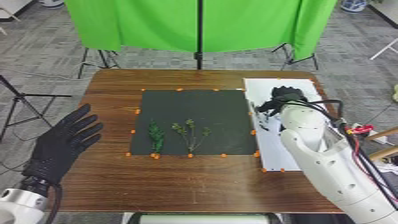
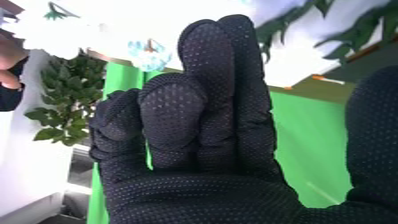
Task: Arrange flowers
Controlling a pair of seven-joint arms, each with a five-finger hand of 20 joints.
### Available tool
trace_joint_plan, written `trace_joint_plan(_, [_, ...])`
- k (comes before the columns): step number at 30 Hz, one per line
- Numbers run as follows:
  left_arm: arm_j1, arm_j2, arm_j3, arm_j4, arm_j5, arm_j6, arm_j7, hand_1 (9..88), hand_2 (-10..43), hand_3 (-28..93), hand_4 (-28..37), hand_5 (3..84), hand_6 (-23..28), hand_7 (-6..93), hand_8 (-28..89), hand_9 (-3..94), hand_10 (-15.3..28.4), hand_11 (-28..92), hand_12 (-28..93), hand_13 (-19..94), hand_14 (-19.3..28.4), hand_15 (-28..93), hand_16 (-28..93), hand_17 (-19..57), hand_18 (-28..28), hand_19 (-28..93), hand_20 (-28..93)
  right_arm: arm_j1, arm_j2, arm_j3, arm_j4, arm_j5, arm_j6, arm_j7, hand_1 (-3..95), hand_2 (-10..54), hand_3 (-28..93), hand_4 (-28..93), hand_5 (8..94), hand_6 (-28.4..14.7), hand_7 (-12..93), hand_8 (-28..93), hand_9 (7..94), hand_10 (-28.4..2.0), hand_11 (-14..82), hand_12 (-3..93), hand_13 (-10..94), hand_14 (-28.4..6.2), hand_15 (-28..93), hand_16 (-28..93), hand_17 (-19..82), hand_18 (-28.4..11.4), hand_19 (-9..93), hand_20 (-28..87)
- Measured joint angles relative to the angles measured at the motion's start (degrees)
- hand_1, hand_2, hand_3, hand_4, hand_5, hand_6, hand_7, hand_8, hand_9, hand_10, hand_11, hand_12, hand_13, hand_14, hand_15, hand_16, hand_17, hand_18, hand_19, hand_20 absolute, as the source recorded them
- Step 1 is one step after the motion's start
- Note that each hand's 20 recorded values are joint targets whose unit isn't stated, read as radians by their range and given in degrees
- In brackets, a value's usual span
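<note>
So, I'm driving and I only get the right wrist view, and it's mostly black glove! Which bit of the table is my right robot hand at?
Observer: In the head view, the right robot hand is over the white sheet, just right of a dark sheet.
Operator: Ooh, is there anything lying on the dark one?
Observer: Yes, a leafy green sprig lies there, with thin branching stems to its right.
</note>
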Motion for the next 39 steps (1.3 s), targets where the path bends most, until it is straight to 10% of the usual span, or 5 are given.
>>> trace_joint_plan(23, [0.0,-0.01,0.22,-0.01,-0.01,0.48,0.01,23.9,-2.9,70,-27.7,25.3,1.5,20.4,-12,22.1,10.0,20,16,16,13.2,29,-1,-11.8,18.8,39,7,1.7,-1.5,-3.3,2.6,0.0,-0.4,-2.8,20.1,-4.8,72,-28,74.5,-2.1,34,-18,82.6,-11.0,39.1,27.8,74,-7.7,72,31,39,-21.7,93,43])
trace_joint_plan(39, [0.0,-0.20,0.17,0.01,0.00,0.03,-0.21,23.9,-2.8,70,-27.6,25.3,1.5,20.5,-12,22.1,10.1,20,16,16,13.2,29,-1,-11.8,18.8,39,7,1.6,-2.5,-3.4,3.7,-5.0,-0.8,-7.9,67.2,-9.5,43,-28,80.3,0.9,44,-5,91.7,-5.9,40.6,29.6,82,-3.6,72,35,44,-19.5,93,45])
